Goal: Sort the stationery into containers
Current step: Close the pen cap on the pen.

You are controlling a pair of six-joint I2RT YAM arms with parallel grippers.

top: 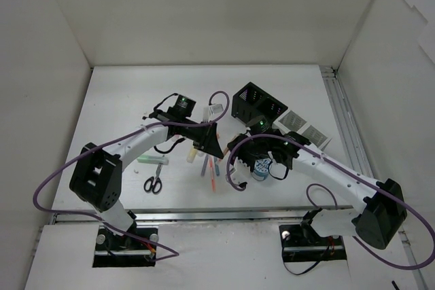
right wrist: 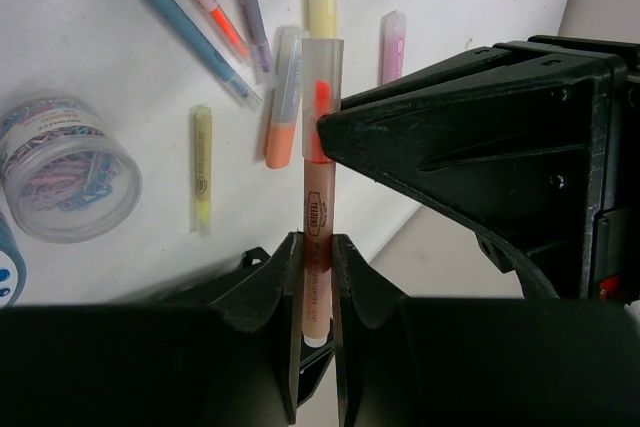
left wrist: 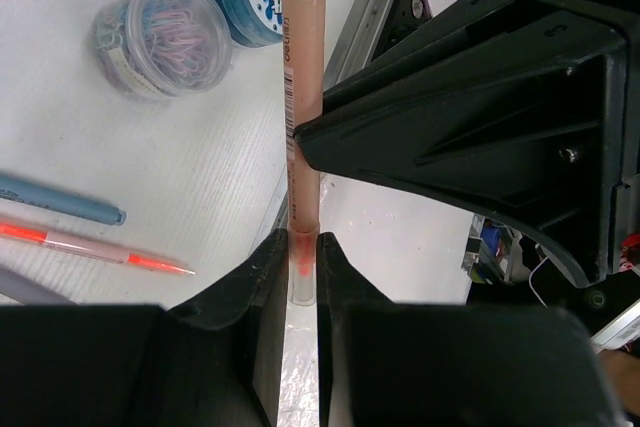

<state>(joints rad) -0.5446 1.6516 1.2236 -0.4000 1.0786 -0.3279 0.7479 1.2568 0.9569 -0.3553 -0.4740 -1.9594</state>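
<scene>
A peach-coloured plastic highlighter (left wrist: 303,97) is held in the air between the two arms, gripped by both at once. The left gripper (left wrist: 303,252) has its fingers pressed onto the clear cap over the red tip, at the lower centre of its wrist view. The right gripper (right wrist: 316,247) is clamped on the barrel. In the overhead view this meeting point sits at mid-frame above the white table (top: 122,100). The black slotted organizer (top: 258,105) and the white slotted organizer (top: 304,127) lie up and to the right, apart from it. It reads as a hand-over on the way to a container, and the danger lies in the release. If either arm pulls away while the other is clamped, the left gripper's hold on the cap alone could pull the cap off, or the barrel could twist and slip. If both let go together, the highlighter would fall among the loose pens and highlighters (right wrist: 280,107) on the table below, or strike the clear round tub of coloured paper clips (right wrist: 65,182) at the left of the right wrist view. The two black grippers are also very close together, so a small sideways move could knock one against the other.
</scene>
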